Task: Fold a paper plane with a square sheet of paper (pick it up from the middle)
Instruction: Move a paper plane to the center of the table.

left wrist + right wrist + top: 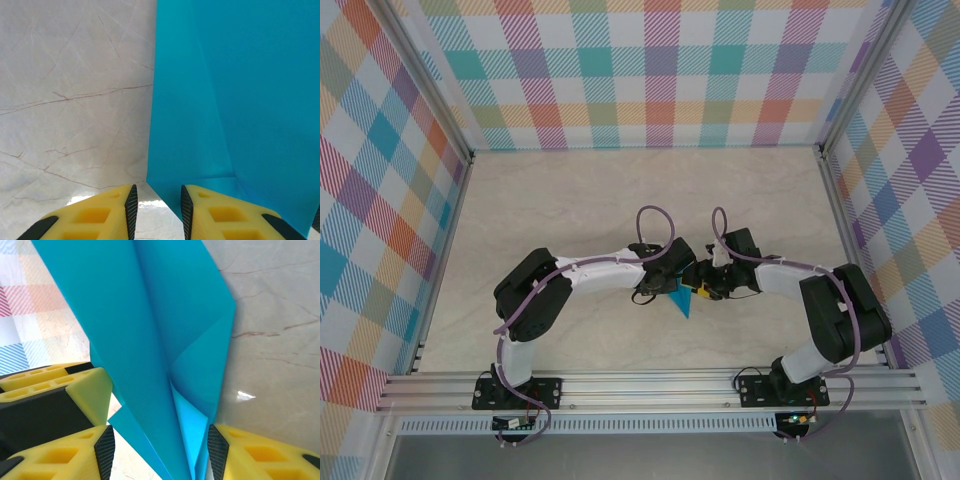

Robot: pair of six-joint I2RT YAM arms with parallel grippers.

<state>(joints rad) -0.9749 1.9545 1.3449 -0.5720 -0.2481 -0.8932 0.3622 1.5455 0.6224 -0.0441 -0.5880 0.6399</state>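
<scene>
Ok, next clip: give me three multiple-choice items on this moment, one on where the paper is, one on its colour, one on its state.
1. Where is the paper?
A. against the far wall
B. between the left hand and the right hand, mid-way across the table
C. on the floor

2. What colour is it?
A. red
B. white
C. teal-blue

3. What state is it in?
A. crumpled into a ball
B. folded, with creases
C. flat and unfolded

Key: 1 B, the top view shows it where the two hands meet. 2 C, it is teal-blue in all three views. 3 B, the right wrist view shows overlapping flaps and a centre crease.
</scene>
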